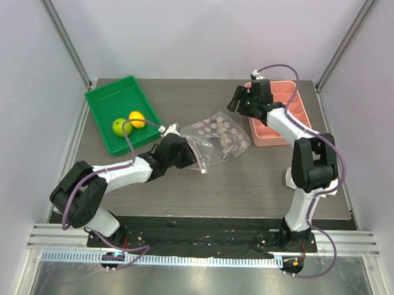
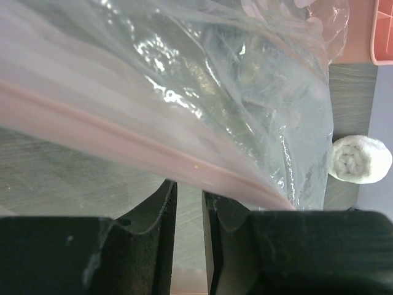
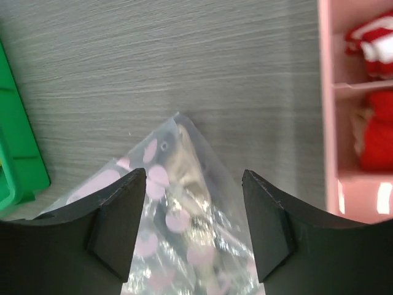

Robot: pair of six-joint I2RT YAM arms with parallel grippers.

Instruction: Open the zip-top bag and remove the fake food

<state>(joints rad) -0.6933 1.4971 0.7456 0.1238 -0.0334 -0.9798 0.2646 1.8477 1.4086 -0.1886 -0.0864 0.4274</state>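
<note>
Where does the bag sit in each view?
Top external: bag mid-table, left of the pink tray.
Left wrist: bag fills the upper frame.
Right wrist: bag bottom centre, corner pointing up.
Shared landmark: pink tray, top right corner and right edge in the wrist views.

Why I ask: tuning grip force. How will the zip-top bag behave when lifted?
Probably floppy: the zip-top bag lies crumpled and creased. Likely light: both fruits sit in the green tray. Glossy film may slip.

The zip-top bag is lying in the middle of the worktop. The fake food is sitting in a tray at the far-left corner; a divided tray is sitting at the far-right corner.
</note>
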